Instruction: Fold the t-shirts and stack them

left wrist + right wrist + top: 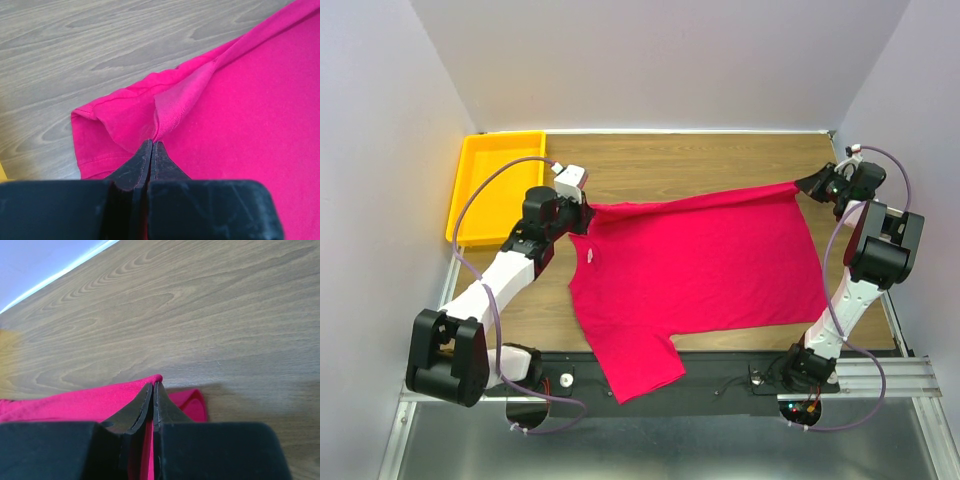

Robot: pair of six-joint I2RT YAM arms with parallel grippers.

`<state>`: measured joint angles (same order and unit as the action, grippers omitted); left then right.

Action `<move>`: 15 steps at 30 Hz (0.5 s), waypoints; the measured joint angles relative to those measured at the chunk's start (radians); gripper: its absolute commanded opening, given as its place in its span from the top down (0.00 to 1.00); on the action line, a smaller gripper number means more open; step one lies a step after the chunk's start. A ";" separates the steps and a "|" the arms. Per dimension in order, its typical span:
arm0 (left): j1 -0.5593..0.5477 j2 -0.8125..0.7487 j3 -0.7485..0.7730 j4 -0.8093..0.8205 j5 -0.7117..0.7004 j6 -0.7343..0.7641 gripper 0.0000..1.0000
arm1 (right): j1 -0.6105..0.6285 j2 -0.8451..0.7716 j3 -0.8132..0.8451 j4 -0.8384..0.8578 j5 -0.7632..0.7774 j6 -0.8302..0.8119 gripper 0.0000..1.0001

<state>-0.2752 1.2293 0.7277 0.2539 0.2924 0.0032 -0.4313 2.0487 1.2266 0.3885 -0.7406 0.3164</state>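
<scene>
A crimson-red t-shirt (705, 260) lies spread across the wooden table, one sleeve hanging over the near edge. My left gripper (582, 212) is shut on the shirt's far left corner by the sleeve; in the left wrist view the closed jaws (151, 143) pinch a fold of the red cloth (240, 115). My right gripper (817, 184) is shut on the shirt's far right corner; in the right wrist view the tips (152, 385) clamp the red cloth edge (75, 402). The far edge of the shirt runs taut between the two grippers.
A yellow plastic tray (495, 185) stands at the far left of the table, just behind the left arm. Bare wooden table (700, 165) lies beyond the shirt. White walls enclose the table on three sides.
</scene>
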 measured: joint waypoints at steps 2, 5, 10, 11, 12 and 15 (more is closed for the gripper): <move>0.000 0.000 0.000 0.000 0.003 0.000 1.00 | 0.000 0.000 0.000 0.000 0.000 -0.004 0.92; -0.001 0.000 -0.005 0.000 0.008 0.000 1.00 | 0.000 0.000 0.000 -0.003 0.001 -0.010 0.92; -0.005 -0.001 -0.017 -0.010 0.011 0.000 1.00 | 0.000 0.000 -0.003 -0.014 0.003 -0.020 0.92; -0.006 -0.001 -0.017 -0.010 0.012 0.001 1.00 | 0.000 -0.001 -0.010 -0.014 0.004 -0.024 0.91; -0.006 -0.001 -0.017 -0.010 0.013 0.001 1.00 | 0.000 -0.002 -0.017 -0.014 0.005 -0.025 0.91; -0.010 -0.001 -0.017 -0.011 0.013 0.003 1.00 | 0.000 -0.002 -0.033 -0.023 0.009 -0.029 0.91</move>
<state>-0.2852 1.2282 0.7105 0.2432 0.3050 0.0067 -0.4313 2.0464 1.1938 0.3660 -0.7315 0.2871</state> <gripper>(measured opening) 0.069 0.087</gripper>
